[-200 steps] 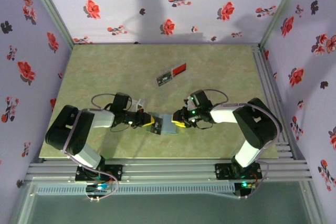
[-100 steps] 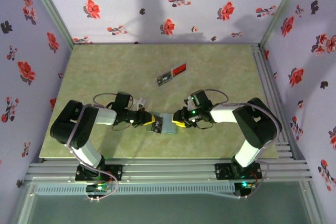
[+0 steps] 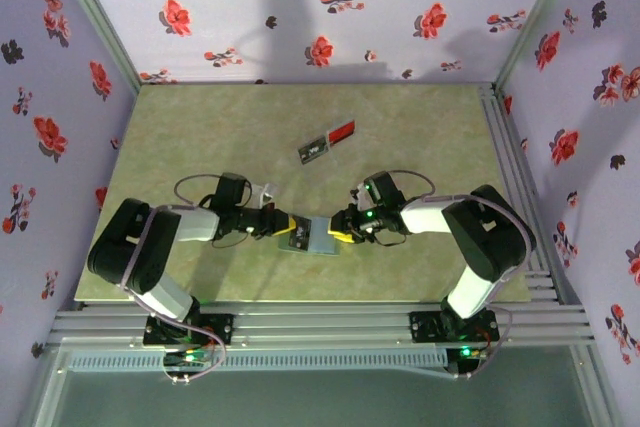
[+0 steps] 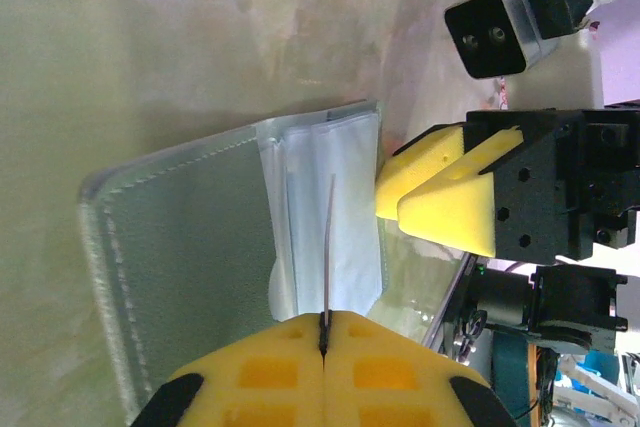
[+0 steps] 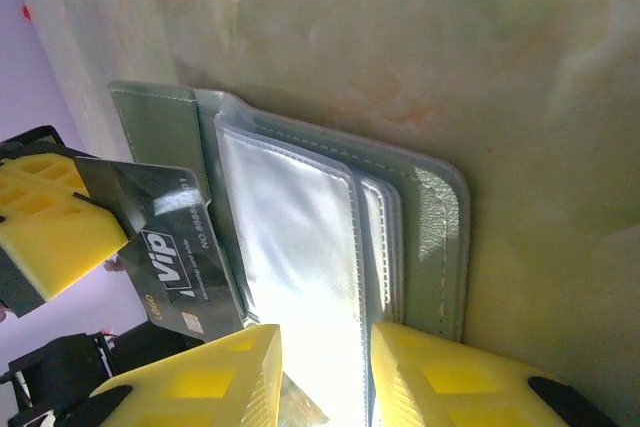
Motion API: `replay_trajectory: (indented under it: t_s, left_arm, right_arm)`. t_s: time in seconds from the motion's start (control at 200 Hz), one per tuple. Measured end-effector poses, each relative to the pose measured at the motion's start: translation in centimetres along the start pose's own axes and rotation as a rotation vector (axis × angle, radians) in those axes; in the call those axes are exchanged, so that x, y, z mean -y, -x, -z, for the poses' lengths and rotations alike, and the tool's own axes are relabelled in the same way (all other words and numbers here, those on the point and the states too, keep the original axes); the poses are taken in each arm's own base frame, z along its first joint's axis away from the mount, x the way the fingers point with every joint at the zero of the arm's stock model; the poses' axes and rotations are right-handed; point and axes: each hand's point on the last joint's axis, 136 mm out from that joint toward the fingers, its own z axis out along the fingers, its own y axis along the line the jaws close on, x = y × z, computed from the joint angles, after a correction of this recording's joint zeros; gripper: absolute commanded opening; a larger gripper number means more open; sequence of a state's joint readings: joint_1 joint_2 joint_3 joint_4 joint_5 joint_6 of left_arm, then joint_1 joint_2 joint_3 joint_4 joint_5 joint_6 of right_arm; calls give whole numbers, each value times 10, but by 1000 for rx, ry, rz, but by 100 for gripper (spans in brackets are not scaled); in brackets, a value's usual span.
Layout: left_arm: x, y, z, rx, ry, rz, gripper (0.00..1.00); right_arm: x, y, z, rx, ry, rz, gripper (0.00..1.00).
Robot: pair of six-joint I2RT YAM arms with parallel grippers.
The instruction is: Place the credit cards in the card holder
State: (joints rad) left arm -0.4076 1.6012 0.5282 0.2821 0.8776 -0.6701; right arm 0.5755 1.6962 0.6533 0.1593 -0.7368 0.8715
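Now my left gripper [image 4: 325, 332] lies low, pinching 1 dark card [image 5: 165, 247] over the card holder [image 4: 190, 247]; right gripper [image 5: 325, 342] faces it, narrowly parted.

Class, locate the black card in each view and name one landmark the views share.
Top external: black card just below centre.
Left wrist: card edge-on, a thin line at lower centre.
Right wrist: card face-on, lower left.
Shared landmark: card holder beside it.

Both arms reach low toward the card holder [image 3: 322, 238] from opposite sides: left gripper [image 4: 323, 322] clamps a black VIP card [image 5: 172, 247], right gripper [image 5: 325, 372] jaws slightly parted at its edge.
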Motion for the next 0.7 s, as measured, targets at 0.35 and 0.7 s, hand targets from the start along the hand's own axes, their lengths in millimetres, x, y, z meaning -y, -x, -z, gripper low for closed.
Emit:
replay_trajectory:
  t_s: [0.35, 0.7]
  left_arm:
    - [-8, -3, 0, -4, 34, 11, 0]
    - [-13, -1, -6, -18, 34, 35, 0]
  right_arm:
    - [1, 0, 0, -4, 1, 6, 30]
    - [0, 0, -1, -26, 31, 8, 29]
